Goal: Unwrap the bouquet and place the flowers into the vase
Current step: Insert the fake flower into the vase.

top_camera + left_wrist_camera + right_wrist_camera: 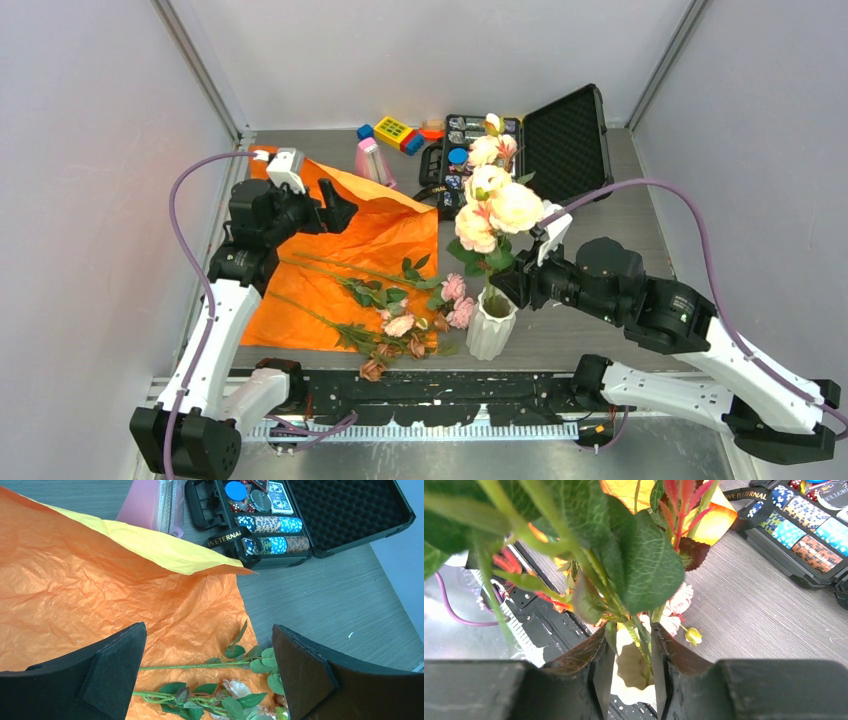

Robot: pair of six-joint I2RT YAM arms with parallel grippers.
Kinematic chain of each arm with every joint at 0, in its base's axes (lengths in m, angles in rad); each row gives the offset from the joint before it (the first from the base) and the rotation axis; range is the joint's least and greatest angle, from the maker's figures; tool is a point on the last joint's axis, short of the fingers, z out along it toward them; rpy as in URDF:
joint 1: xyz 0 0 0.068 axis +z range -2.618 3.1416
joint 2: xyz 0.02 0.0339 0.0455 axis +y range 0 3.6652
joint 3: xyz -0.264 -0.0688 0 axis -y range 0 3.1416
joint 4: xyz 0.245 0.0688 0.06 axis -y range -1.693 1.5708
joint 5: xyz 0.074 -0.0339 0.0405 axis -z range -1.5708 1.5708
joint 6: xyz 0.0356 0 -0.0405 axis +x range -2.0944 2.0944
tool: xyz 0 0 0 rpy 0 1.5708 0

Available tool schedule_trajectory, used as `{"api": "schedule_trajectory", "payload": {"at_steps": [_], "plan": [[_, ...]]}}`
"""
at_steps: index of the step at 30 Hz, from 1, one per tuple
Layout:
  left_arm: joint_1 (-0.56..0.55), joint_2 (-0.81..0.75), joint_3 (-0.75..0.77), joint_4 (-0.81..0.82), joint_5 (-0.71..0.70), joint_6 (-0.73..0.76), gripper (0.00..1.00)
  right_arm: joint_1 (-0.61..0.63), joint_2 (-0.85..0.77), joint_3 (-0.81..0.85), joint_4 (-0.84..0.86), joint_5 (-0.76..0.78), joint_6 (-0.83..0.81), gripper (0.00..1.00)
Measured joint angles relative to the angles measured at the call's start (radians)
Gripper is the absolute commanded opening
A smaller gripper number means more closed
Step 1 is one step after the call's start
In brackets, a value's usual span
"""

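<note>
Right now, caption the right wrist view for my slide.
Right gripper open around flowers standing in the vase.

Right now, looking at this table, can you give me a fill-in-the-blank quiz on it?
1. The tall roses stand in the white ____.
2. The loose flowers lie partly on ____ paper.
3. The ____ arm's jaws are wide open, holding nothing.
Missing words: vase; orange; left.
</note>
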Motion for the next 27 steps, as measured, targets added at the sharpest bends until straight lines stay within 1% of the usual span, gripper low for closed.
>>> {"api": "schedule_trajectory", "payload": {"at_steps": [2,3,5,7,13,19,23,27], "plan": [[0.002,0.0,0.0,0.0,0.0,0.0,1.0,0.0,-0.009,0.0,-0.008,0.0,0.003,0.45],[0.003,0.0,0.0,0.0,0.0,0.0,1.0,0.0,-0.015,0.0,-0.013,-0.001,0.004,0.51],[0.006,0.0,0.0,0.0,0.0,0.0,1.0,0.0,-0.022,0.0,-0.021,-0.004,0.009,0.57],[0.007,0.0,0.0,0.0,0.0,0.0,1.0,0.0,-0.034,0.0,-0.029,-0.008,0.011,0.61],[0.011,0.0,0.0,0.0,0.0,0.0,1.0,0.0,-0.073,0.002,-0.048,-0.008,0.011,0.67],[0.013,0.008,0.0,-0.001,-0.003,-0.006,1.0,0.0,-0.126,0.021,-0.061,-0.001,0.009,0.7],[0.013,0.023,-0.001,-0.01,-0.018,-0.018,0.98,0.0,-0.167,0.038,-0.061,0.032,0.008,0.73],[0.013,0.027,-0.022,-0.021,-0.047,-0.056,0.96,0.0,-0.209,0.045,-0.057,0.097,0.005,0.74]]}}
